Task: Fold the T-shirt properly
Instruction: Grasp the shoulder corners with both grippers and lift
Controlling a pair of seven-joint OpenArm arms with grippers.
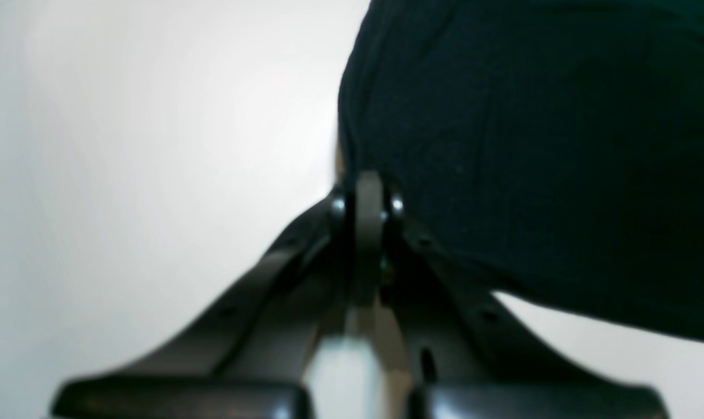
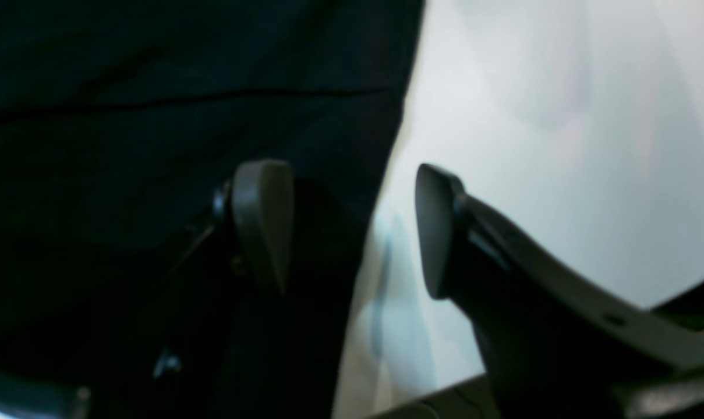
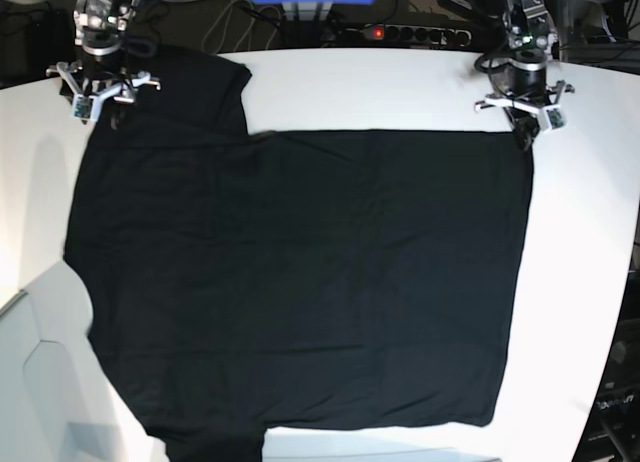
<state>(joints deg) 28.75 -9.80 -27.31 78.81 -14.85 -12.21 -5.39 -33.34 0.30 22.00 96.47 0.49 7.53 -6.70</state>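
T-shirt (image 3: pixel 300 282): lies flat on the white table (image 3: pixel 590 232), long way running from one arm to the other.
Left gripper (image 1: pixel 368 198): jaws together, pinching the shirt's corner.
Right gripper (image 2: pixel 352 227): jaws apart over the shirt's edge, holding nothing.

Plain black T-shirt (image 3: pixel 300 272) on white table (image 3: pixel 590 212)

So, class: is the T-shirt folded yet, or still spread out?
Spread out. In the base view the T-shirt lies flat across the white table, one sleeve showing at the top left, with no fold visible.
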